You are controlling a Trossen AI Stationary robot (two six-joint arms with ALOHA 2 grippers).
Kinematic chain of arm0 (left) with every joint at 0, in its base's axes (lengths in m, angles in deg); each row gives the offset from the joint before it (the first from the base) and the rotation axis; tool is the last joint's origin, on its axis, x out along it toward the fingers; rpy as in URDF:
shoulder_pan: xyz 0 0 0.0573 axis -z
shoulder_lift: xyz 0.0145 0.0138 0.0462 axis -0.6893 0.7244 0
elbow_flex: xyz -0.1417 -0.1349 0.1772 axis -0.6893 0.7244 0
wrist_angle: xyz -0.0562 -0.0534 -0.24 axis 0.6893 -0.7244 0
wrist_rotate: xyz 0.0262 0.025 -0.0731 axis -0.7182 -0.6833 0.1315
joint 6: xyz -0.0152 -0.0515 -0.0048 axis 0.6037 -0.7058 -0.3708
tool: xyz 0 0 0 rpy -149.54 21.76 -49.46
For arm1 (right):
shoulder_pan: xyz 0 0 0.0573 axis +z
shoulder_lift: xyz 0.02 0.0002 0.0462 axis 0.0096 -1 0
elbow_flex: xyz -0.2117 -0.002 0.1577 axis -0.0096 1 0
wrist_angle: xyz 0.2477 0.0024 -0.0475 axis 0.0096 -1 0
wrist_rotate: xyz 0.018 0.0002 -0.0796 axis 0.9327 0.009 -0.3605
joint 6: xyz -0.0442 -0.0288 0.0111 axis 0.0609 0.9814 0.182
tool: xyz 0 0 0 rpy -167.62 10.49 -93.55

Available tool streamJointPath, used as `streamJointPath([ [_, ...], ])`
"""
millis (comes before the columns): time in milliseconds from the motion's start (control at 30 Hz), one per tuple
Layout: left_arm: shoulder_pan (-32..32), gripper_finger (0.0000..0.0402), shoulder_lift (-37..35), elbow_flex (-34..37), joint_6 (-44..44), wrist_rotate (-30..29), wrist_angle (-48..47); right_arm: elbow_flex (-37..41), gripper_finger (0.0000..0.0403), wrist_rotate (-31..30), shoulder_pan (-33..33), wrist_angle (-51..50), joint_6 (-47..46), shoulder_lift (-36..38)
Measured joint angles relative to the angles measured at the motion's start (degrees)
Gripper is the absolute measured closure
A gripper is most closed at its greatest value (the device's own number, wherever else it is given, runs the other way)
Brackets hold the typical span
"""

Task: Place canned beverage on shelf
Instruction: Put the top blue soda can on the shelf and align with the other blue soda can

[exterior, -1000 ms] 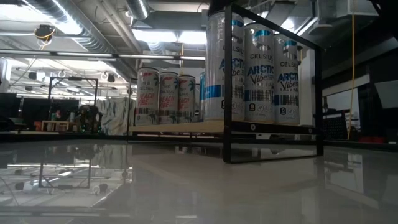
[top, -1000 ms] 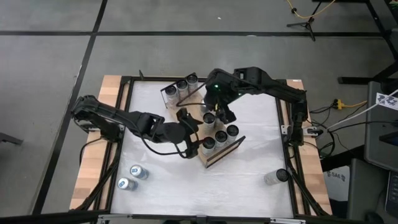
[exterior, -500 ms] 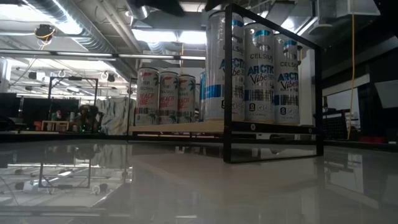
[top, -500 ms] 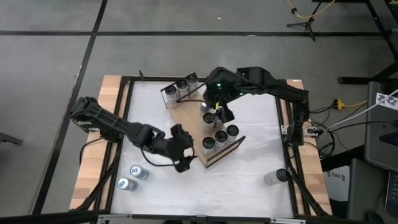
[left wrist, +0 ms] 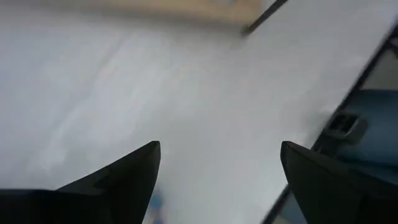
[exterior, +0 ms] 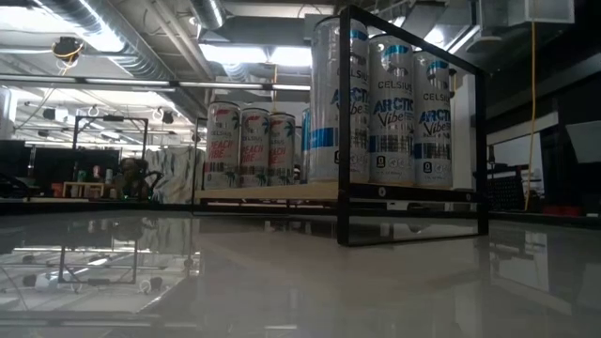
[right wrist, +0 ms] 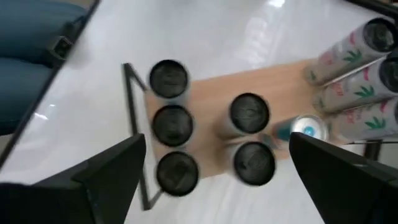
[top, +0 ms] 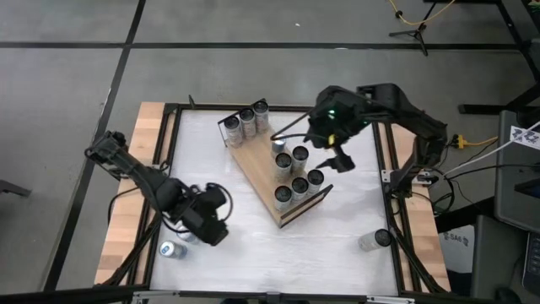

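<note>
Cans stand upright in two groups on the long light-brown wooden shelf with thin black wire rails at its short ends [top: 263, 173], which lies slantwise across the middle of the white worktop [top: 337, 228]. Three silver cans with palm-leaf print [top: 245, 120] line its far end; at the near end five silver-and-blue cans [top: 295, 173] cluster, three of them in a row against the rail, with one more teal-topped can [right wrist: 308, 127] between the groups.

Over by the near left corner, the left hand [top: 211, 221] hangs well above bare worktop, fingers [left wrist: 118, 177] spread apart and holding nothing. Just beside it stand two loose silver cans with blue lids [top: 171, 249] — one half hidden under the arm.

The right hand [top: 336, 156] hovers just off the shelf's right edge, beside the five-can cluster, its fingers [right wrist: 112, 171] wide apart and empty; its wrist camera looks straight down on the can tops. Another pale can [top: 371, 241] stands upright near the worktop's near right corner, well apart from everything else.

From table height, the shelf's black rail [exterior: 413, 202] frames the tall blue-lettered cans.
</note>
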Motion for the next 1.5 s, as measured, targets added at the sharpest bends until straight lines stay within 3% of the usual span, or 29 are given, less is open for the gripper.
streamJointPath([
  [267,4.0,0.0076,0.2,-0.6,-17.5,8.3,-13.4,10.4,0.0010,0.4,1.2,0.7,-1.7,9.4],
  [733,11.2,0.0076,0.3,2.8,-31.9,18.3,-15.6,50.4,0.0010,0.4,2.2,25.6,-9.3,36.0],
  [900,13.1,0.0076,0.3,4.6,-34.5,16.6,-14.8,60.9,0.0010,0.4,2.2,33.8,-12.9,44.0],
  [1200,13.1,0.0076,0.3,10.6,-34.5,16.0,-8.5,72.2,0.0010,0.5,2.2,40.7,-17.8,51.7],
  [1500,13.1,0.0076,0.3,15.2,-40.6,16.0,-6.7,75.1,0.0010,0.4,2.2,42.9,-17.9,52.5],
])
